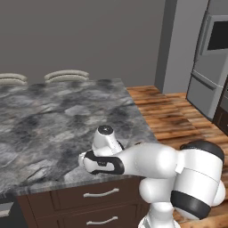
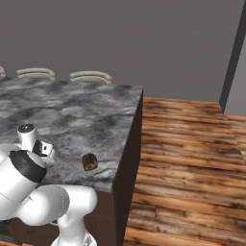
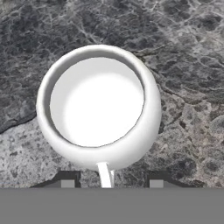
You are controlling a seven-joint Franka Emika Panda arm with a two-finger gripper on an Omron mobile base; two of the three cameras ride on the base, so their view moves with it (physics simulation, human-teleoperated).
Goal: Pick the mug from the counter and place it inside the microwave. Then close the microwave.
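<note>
The white mug (image 3: 98, 105) stands upright and empty on the grey marbled counter (image 3: 188, 65), seen from straight above in the hand view. Its thin handle (image 3: 105, 175) points toward my gripper (image 3: 111, 181) and lies between the two dark fingertips (image 3: 68, 181), with a gap on each side, so the jaws stand apart. In the base views my hand (image 1: 100, 162) hangs low over the counter's (image 1: 53, 116) near right corner and hides the mug. The microwave is in view at the top right of the left base view.
A dark brown textured lump (image 2: 89, 162) lies on the counter (image 2: 77, 120) just right of my hand, close to the front edge. Dark drawers with silver handles (image 1: 101, 193) sit under the top. A grey steel appliance (image 1: 209, 67) stands far right across the wood floor.
</note>
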